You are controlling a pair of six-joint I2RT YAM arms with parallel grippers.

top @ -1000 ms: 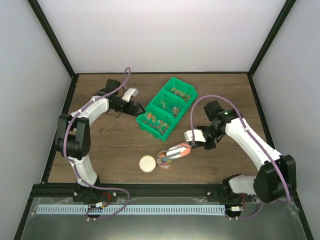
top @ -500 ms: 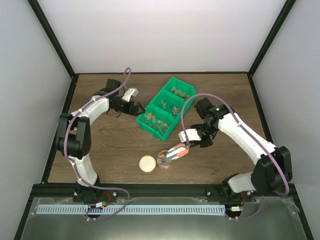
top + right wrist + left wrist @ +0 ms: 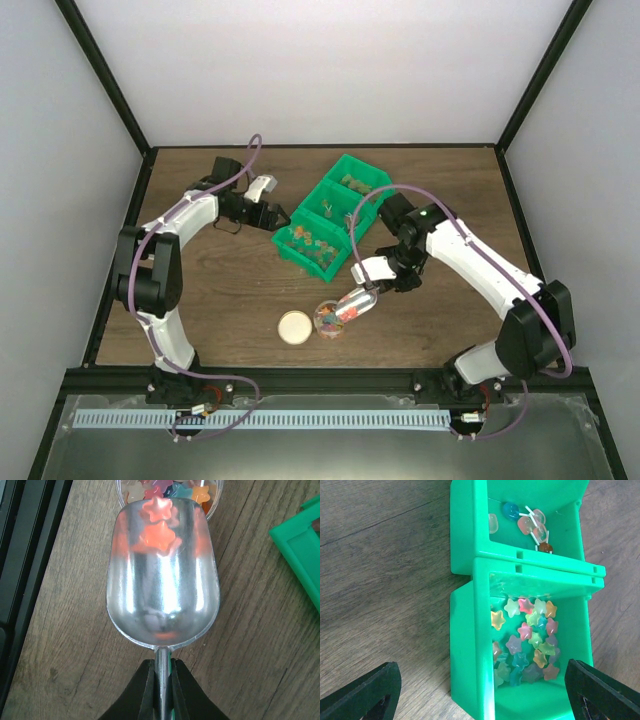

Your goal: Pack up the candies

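- Your right claw [image 3: 160, 700] is clamped shut on the thin handle of the metal scoop [image 3: 162, 585], one finger on each side of it.
- The scoop is tipped mouth-first at the clear jar [image 3: 328, 318], with its lip at the jar's rim.
- The candies [image 3: 527, 635] are small stars in mixed colours. Most lie heaped in the end compartment of the green bin [image 3: 330, 225], and a layer of them is already in the jar.
- Two orange stars sit near the scoop's lip in the right wrist view, one just behind the other.
- Your left claw [image 3: 482, 692] stands wide open and grips nothing. It hangs beside the bin with its fingertips at the edge of that end compartment. You cannot tell from these views whether it touches the bin.
- The next compartment holds a few rounder sweets [image 3: 525, 520] on sticks.
- The tan lid [image 3: 295, 327] lies flat on the surface [image 3: 220, 300], just left of the jar.
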